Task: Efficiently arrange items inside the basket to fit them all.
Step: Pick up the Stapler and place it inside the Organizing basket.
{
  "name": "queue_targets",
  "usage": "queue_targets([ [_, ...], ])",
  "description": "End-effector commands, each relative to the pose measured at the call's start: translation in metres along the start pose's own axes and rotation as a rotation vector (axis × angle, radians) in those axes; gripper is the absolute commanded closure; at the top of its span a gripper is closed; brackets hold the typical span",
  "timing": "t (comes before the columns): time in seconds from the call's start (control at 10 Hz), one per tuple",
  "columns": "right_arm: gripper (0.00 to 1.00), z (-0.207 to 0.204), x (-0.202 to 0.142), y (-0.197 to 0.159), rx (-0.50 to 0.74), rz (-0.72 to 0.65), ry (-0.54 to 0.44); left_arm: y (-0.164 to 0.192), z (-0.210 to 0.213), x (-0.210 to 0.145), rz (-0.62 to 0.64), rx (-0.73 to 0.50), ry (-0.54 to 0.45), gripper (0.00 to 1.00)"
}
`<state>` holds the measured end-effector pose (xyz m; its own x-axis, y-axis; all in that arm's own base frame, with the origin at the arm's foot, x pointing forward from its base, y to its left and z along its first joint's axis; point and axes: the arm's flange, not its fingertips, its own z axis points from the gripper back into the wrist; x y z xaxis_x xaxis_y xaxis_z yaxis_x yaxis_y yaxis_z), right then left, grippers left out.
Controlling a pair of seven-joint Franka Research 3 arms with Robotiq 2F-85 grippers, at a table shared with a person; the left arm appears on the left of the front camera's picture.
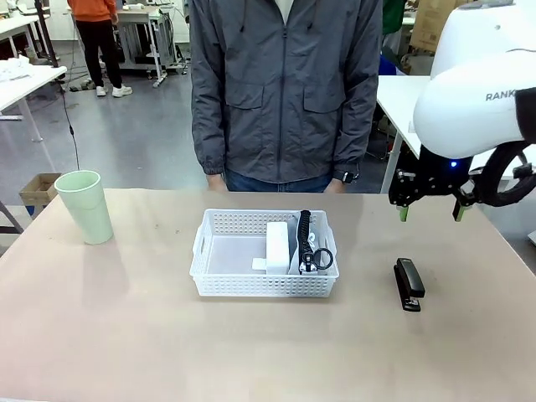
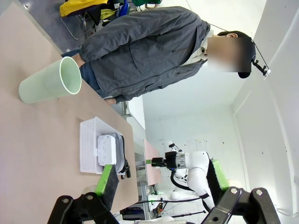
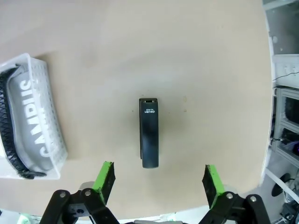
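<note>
The white lattice basket [image 1: 226, 280] sits mid-table and holds a small white box [image 1: 277, 243] standing beside the grey CAMPUS pouch [image 3: 32, 121] with its black strap [image 1: 305, 230]. A black stapler [image 1: 409, 283] lies flat on the table to the basket's right. My right gripper [image 1: 430, 213] hovers open well above and behind the stapler; in the right wrist view the stapler [image 3: 149, 133] lies between and beyond its green fingers [image 3: 104, 179]. A pale green cup [image 1: 84, 206] stands upright at the far left. My left gripper [image 2: 161, 184] is open, off the table, empty.
A person in a grey jacket [image 1: 285, 84] stands at the far edge of the table, hands down behind it. Bare tabletop [image 1: 251, 352] stretches in front of the basket and between the basket and the cup.
</note>
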<state>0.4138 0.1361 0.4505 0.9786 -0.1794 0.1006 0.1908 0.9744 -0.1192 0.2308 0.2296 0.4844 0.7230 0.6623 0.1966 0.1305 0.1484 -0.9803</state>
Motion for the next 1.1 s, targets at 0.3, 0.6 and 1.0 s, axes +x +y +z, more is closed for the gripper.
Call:
queue_targets([
  [0.3,0.0,-0.11,-0.009,0.005,0.068,-0.003,0.087,-0.001,0.001,-0.001,-0.015,-0.025,-0.005,0.0],
  [0.6,0.0,-0.154,-0.016,0.014,0.057,0.043,0.193,-0.001,0.001,-0.001,-0.015,-0.025,-0.005,0.0],
  [1.0,0.0,-0.162,-0.014,0.009,0.085,0.029,0.199,-0.001,0.001,-0.001,-0.015,-0.025,-0.005,0.0],
])
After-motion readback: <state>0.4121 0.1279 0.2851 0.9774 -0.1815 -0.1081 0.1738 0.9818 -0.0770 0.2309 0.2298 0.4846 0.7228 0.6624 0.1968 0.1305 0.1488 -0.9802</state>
